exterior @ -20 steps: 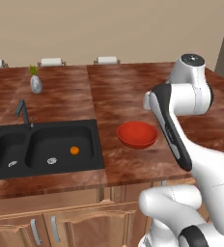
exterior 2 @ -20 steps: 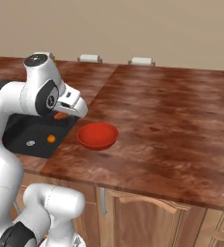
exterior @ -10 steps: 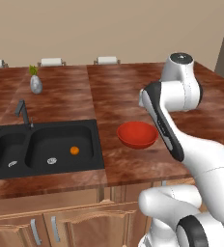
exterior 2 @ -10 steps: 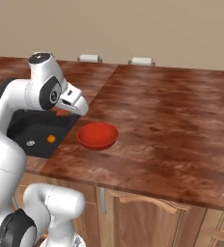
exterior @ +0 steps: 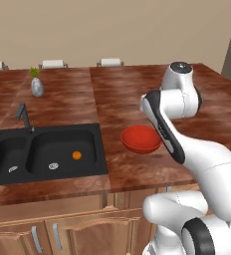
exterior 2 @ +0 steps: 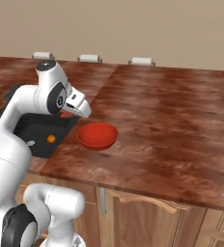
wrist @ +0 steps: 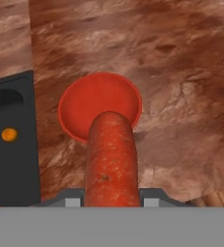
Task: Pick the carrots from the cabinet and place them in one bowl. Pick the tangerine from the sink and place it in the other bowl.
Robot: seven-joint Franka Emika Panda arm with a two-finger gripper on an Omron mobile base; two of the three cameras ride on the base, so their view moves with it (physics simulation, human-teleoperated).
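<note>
At your left the tangerine (exterior: 76,155) sits in the black sink (exterior: 18,167). Just beside the sink, the red bowl (exterior: 141,139) rests on the brown counter (exterior: 122,94). Your gripper (wrist: 111,200) hangs above it, pinching the reddish-orange carrot (wrist: 111,161).

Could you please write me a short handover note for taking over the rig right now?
Pincer: shut on the reddish carrot, held above the counter with its tip pointing at the red bowl.
Red bowl: on the counter right of the sink, nothing in it yet.
Tangerine: lying in the sink's right basin.
Done: one carrot picked up.
Left: drop this carrot into the red bowl, bring the second carrot to it, then move the tangerine to the other bowl.
</note>
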